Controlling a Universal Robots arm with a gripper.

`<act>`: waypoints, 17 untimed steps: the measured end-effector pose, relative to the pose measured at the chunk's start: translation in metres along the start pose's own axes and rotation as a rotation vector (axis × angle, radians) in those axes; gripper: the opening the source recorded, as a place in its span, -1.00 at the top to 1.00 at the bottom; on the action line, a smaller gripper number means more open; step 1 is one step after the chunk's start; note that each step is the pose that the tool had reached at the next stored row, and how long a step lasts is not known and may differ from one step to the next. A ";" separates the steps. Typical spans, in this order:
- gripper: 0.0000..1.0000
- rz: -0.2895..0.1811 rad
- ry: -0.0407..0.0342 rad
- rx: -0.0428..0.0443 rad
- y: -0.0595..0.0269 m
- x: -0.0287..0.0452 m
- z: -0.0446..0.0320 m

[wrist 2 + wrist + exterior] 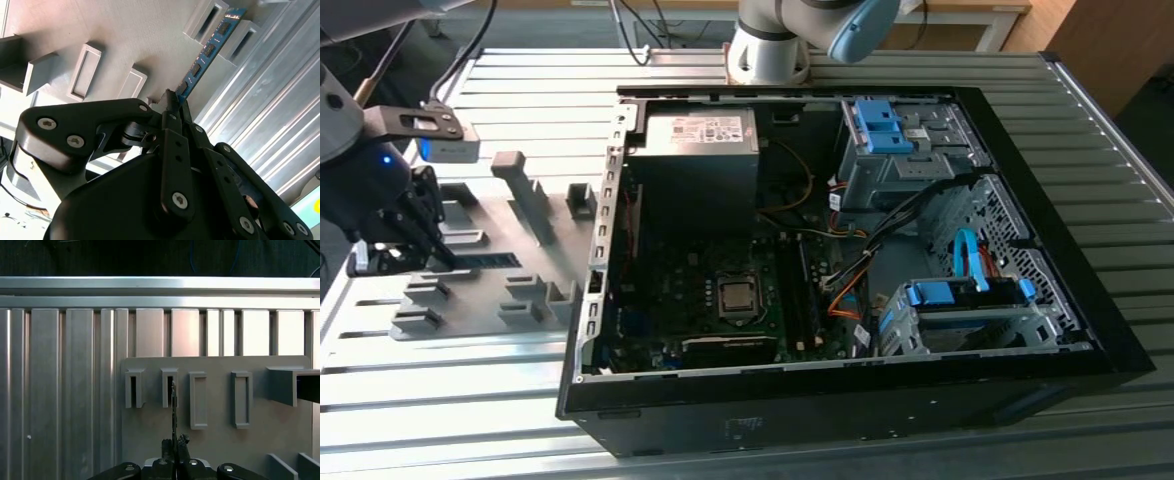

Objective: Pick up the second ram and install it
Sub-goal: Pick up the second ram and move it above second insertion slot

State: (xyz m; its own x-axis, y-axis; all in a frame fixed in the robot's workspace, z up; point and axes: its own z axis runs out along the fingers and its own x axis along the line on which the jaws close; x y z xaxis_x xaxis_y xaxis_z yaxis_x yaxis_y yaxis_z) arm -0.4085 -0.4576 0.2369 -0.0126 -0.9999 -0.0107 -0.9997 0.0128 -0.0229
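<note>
Over the grey holder block (470, 300), at the side away from the open computer case (1067, 300), the hand (438, 255) is down among the raised slotted posts. In the second wrist view the hand (175, 102) is closed on the second ram (210, 47): both fingertips (168, 96) pinch the near end of the blue-green stick. Its row of black chips runs away from the grip towards two posts of the holder block (125, 30). The far end of the stick lies between those posts. In the first wrist view the second ram (173, 410) shows edge-on, a thin line from the hand (175, 446) to one narrow slot of the holder block (215, 445). The stick is already out of its slot, held above the holder block.

By my judgement the pick-up step is in hand: the grasp is made, the carry and the install are not yet done. The motherboard (707, 290) lies inside the case, well apart from the holder block, across the ribbed metal surface (520, 90). Carrying the stick away calls for a lift clear of the posts, with no twist, since a thin board held at one end could bind or bend against the posts.
</note>
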 end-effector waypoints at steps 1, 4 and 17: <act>0.72 0.000 0.0001 -0.0001 0.0000 0.0000 -0.0004; 0.72 0.000 0.0002 -0.0003 0.0000 0.0000 -0.0023; 0.72 0.000 0.0001 -0.0001 -0.0001 0.0000 -0.0066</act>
State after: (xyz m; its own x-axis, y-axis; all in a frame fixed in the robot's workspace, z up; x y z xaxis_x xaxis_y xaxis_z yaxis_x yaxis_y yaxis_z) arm -0.4085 -0.4577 0.2435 -0.0126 -0.9999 -0.0106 -0.9997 0.0128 -0.0228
